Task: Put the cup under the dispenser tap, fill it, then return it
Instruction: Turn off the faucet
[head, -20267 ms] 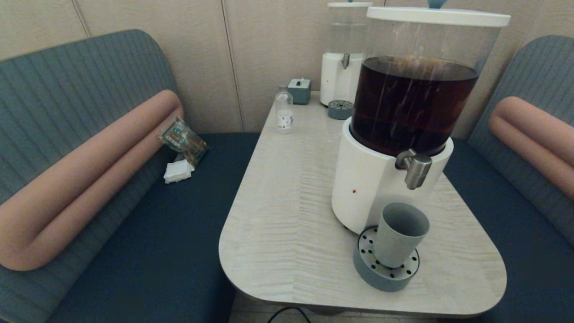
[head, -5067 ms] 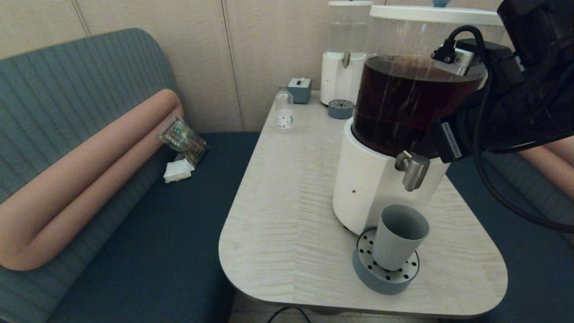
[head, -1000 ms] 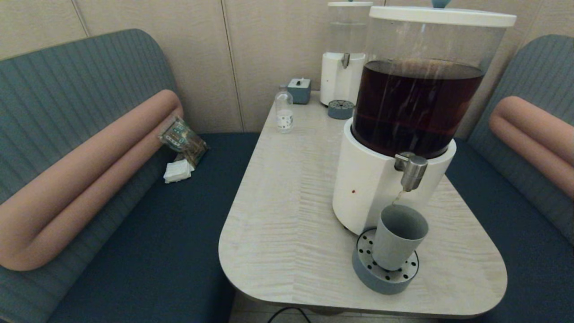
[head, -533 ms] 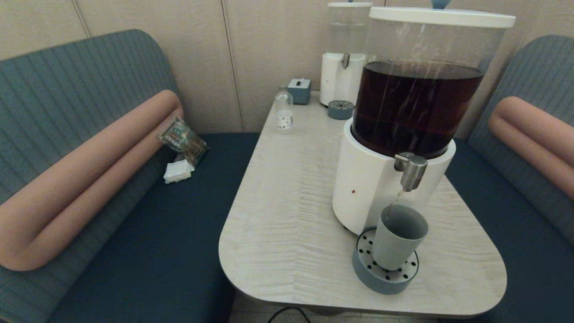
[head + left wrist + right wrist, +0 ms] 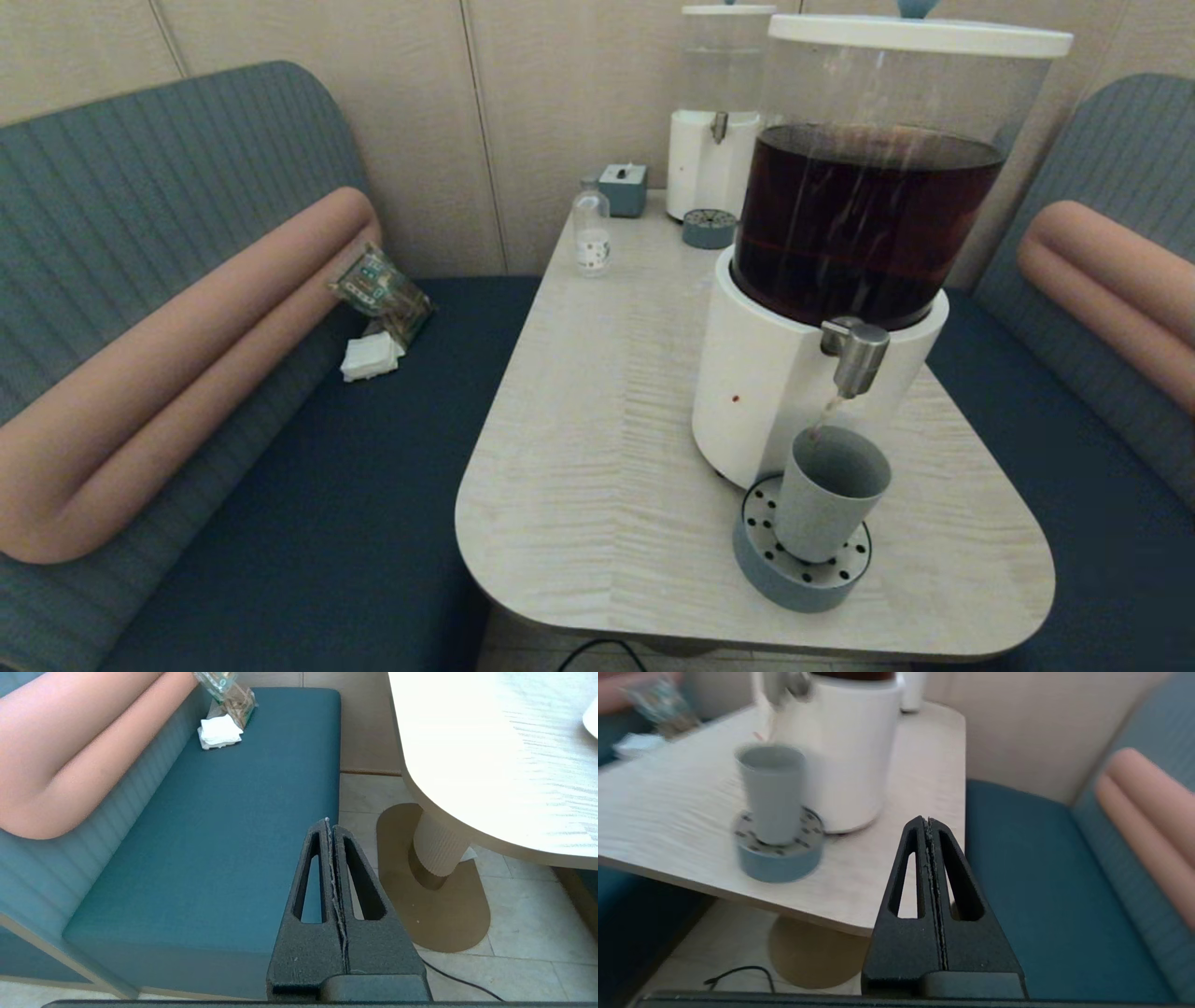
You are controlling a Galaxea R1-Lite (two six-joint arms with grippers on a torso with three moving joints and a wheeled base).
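Cup point(image 5: 829, 493): filling under tap point(image 5: 855, 356); right pincer point(image 5: 928, 823), closed and empty, is rising, well aside.

My left gripper point(image 5: 331, 826) has its two black fingers point(image 5: 310, 868) pressed flat together, tips meeting in a single seam. My right gripper point(image 5: 928, 823) is closed the same way, nothing between its fingers point(image 5: 909, 868). Neither arm appears in my head view.
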